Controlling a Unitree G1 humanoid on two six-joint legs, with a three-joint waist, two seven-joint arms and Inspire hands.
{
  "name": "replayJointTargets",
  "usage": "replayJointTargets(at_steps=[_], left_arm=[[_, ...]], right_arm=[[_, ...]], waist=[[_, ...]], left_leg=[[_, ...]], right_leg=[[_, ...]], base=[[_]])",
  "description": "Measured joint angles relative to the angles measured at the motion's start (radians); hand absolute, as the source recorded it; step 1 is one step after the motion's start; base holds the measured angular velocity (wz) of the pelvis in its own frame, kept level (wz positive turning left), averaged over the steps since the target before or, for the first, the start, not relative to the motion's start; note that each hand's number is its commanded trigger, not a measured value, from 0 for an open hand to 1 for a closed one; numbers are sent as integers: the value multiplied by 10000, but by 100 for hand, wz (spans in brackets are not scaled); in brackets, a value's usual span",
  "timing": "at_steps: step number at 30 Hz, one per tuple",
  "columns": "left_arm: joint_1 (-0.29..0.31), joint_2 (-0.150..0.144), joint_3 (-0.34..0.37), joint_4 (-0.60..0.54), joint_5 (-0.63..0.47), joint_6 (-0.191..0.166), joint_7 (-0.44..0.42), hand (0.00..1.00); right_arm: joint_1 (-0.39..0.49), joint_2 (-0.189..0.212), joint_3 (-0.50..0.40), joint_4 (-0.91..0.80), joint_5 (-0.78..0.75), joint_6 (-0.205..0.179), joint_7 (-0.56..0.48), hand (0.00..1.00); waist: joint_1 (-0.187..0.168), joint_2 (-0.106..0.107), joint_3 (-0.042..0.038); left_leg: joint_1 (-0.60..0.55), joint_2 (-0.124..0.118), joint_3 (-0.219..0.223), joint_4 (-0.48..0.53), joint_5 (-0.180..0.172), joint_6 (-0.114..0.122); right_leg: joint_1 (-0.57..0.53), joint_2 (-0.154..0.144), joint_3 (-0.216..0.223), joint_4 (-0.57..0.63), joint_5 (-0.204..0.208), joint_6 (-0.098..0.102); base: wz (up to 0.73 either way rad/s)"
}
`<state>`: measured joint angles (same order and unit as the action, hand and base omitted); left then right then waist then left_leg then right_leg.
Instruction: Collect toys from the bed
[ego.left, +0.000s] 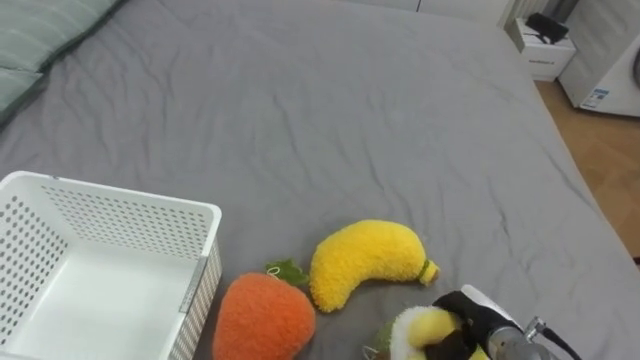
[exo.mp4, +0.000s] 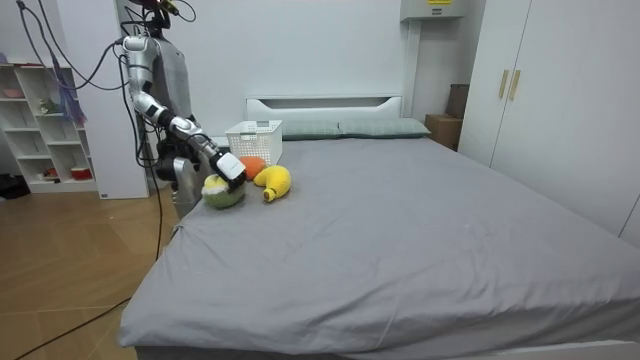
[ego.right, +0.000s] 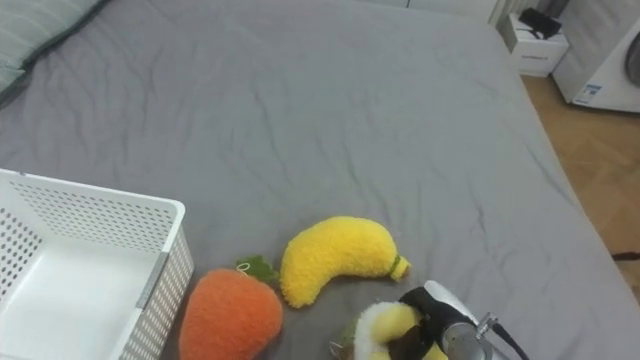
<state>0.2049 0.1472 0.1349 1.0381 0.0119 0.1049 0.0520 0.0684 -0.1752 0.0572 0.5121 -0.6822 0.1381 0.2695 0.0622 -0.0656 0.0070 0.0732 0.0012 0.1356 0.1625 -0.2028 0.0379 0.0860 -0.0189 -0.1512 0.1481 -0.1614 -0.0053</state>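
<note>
Grey bed (ego.left: 350, 120), right hand (ego.left: 472, 312) gripping plush toy (ego.left: 422, 326)

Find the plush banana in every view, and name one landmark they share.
Left eye view: plush banana lower centre, right of the orange plush fruit.
Right eye view: lower centre, slightly right of middle.
Room view: left of centre on the bed, just before the white basket.
Shared landmark: the white basket.

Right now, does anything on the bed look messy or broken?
Nothing looks broken or spilled. The only odd bit is that the white basket looks empty, while the orange toy and the banana toy lie on the bed beside it. The right hand grips a yellow-green toy.
</note>
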Motion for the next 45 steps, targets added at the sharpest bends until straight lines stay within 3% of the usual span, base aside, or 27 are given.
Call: replayJointTargets(at_steps=[8,13,20,29,35,40,45], left_arm=[[16,-6,9,-7,5,-15,-4,0],[16,18,50,-2,10,-21,-28,0],[7,42,100,72,25,-78,-294,0],[-5,79,83,107,278,-84,-464,0],[-102,137,-20,206,265,-142,-457,0],[-304,96,-28,198,316,-147,-449,0],[-442,154,-424,187,307,-175,-375,0]], right_arm=[[12,111,0,-21,8,-54,-140,100],[11,-45,-48,-832,256,-63,-207,100],[-29,-322,-732,-3351,1174,-167,-264,100],[-707,-724,-1594,-6184,3271,-135,-475,100],[-1976,-727,-1232,-6910,3732,-117,-354,100],[-2838,-728,-769,-7094,3713,84,-255,100],[-3533,-595,373,-7112,3497,276,173,100]], waist=[[-48,-10,-9],[-65,-61,-45],[-228,-35,-38],[-341,2,2],[-249,-18,8],[196,-43,-21],[527,-59,-23]], left_leg=[[-16,-3,-21,5,2,1],[-58,-3,-42,67,3,2],[-69,-15,-36,72,6,8],[-96,-10,-54,52,10,10],[-144,-27,-144,52,10,11],[-289,-30,-202,95,17,12],[-265,-104,-345,88,39,12]], right_leg=[[4,-76,-114,16,-4,7],[-7,-91,-147,28,-8,11],[-3,-99,-128,36,-8,11],[-41,-18,-30,33,-8,12],[-36,-22,-158,26,-8,12],[-187,-14,-168,65,-8,11],[-144,-26,-164,53,-8,11]], base=[[0],[1],[1],[-1],[2],[1],[4]])
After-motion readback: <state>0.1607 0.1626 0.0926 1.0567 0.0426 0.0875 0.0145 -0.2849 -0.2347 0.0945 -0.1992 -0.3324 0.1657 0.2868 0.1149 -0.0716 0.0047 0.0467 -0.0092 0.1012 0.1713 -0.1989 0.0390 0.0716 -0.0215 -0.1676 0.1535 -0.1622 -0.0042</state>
